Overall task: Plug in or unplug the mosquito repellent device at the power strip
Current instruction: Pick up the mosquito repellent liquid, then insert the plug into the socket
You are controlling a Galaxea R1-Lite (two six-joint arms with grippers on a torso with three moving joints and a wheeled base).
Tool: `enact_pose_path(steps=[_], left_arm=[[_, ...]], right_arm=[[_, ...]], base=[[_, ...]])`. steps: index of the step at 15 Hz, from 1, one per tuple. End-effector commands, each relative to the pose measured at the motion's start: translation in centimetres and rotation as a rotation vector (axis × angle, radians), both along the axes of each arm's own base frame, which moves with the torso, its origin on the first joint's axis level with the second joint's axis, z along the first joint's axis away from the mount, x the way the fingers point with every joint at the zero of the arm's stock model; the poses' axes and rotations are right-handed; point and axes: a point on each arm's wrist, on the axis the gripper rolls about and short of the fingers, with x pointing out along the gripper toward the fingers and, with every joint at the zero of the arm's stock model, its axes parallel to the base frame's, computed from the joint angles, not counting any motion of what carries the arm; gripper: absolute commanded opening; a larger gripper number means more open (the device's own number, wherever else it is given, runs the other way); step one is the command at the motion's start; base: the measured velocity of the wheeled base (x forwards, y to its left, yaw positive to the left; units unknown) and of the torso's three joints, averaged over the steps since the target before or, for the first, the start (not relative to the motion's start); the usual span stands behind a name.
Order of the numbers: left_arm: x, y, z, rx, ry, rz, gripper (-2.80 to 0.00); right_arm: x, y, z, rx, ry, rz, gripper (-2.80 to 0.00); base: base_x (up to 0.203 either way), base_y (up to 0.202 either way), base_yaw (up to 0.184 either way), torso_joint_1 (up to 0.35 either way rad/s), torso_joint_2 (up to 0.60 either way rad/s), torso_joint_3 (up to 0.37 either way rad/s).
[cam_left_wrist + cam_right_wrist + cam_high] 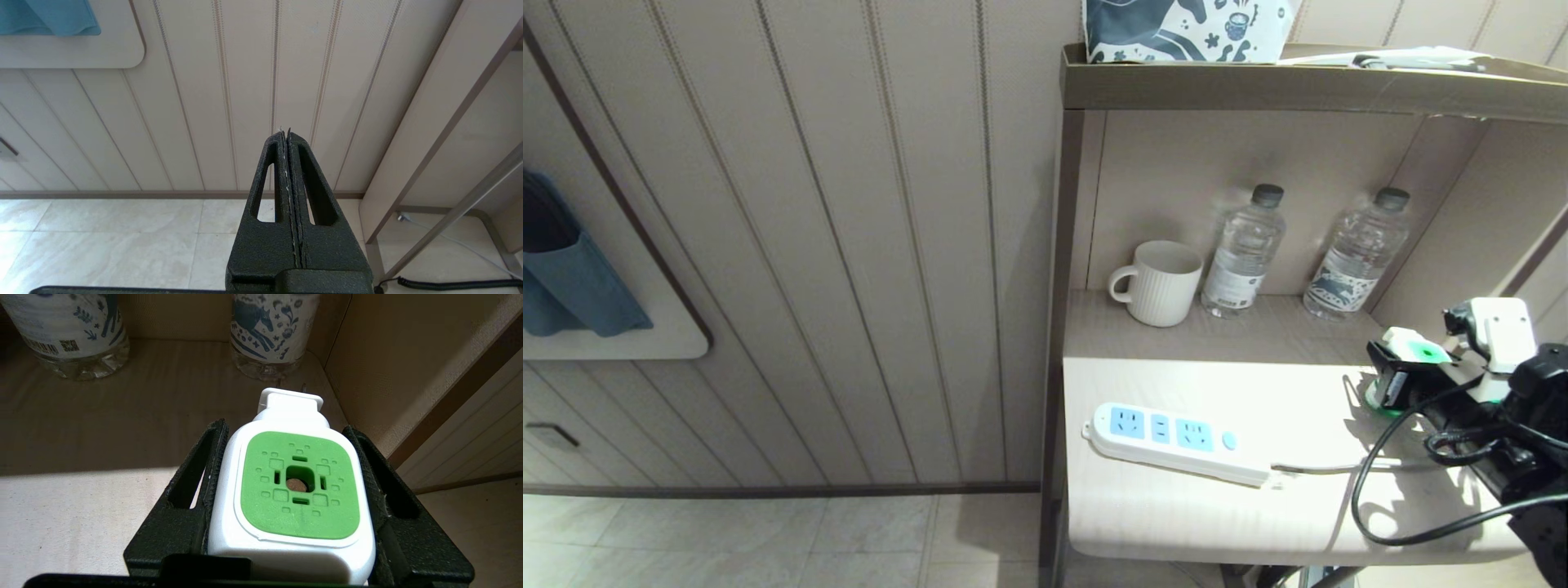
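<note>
Item: white rounded mosquito repellent device (294, 490) with green face, clamped in the right hand (1409, 371) at the table's (1176, 514) far right, well apart from the long white power strip (1176, 441); risk: prongs misaligning if it tilts; left hand (288, 136) together.

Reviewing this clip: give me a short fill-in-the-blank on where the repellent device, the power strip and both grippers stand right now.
1. The right gripper is shut on the ____.
2. The sockets of the power strip are all ____.
3. The left gripper, away from the shelf, has its fingers ____.
4. Behind the power strip stand a white mug and ____ water bottles.

Missing words: mosquito repellent device; empty; shut; two
</note>
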Motion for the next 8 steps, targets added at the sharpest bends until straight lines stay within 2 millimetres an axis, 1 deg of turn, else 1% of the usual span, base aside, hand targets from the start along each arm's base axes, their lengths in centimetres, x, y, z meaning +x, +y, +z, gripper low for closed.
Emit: enact_pose_path(steps=[1, 3, 5, 8], left_arm=[[0.0, 0.0, 0.0, 0.000, 0.000, 0.000, -2.80], [0.0, 0.0, 0.0, 0.000, 0.000, 0.001, -2.80], [0.0, 0.0, 0.1, 0.000, -0.001, 0.001, -2.80], [0.0, 0.0, 0.0, 0.000, 0.000, 0.001, -2.80]], right_arm=[[-1.5, 0.5, 3.1, -0.041, -0.128, 0.016, -2.80], [-3.3, 1.4, 5.5, -0.060, -0.138, 0.037, -2.80], [-5.6, 2.4, 8.2, -0.057, -0.104, 0.059, -2.80], [-9.7, 3.9, 12.4, -0.007, 0.042, 0.118, -2.80]], base=[[0.000, 0.000, 0.000, 0.000, 0.00, 0.000], [0.000, 0.000, 0.000, 0.000, 0.00, 0.000], [0.000, 0.000, 0.000, 0.000, 0.00, 0.000], [0.000, 0.000, 0.000, 0.000, 0.00, 0.000]])
